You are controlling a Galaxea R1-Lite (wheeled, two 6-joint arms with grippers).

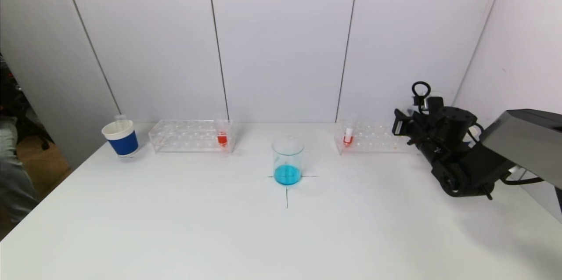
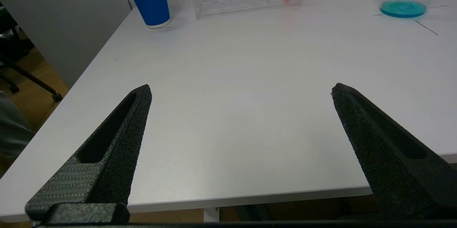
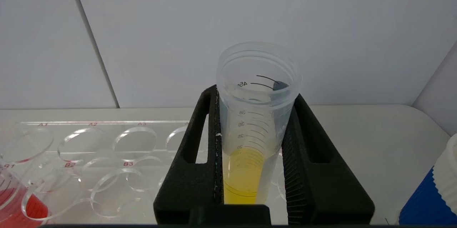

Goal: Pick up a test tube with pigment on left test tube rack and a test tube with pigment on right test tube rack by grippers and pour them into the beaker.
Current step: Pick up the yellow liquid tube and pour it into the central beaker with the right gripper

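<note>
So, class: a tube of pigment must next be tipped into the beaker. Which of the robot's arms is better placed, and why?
The right. Its gripper is already shut on a tube of yellow pigment at the right rack. The left gripper is open and empty over the table's near edge, far from the beaker.

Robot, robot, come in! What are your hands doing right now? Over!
Right end effector shut on yellow-pigment test tube at right rack. Left end effector open, low over table's near edge. Path to beaker clear.
</note>
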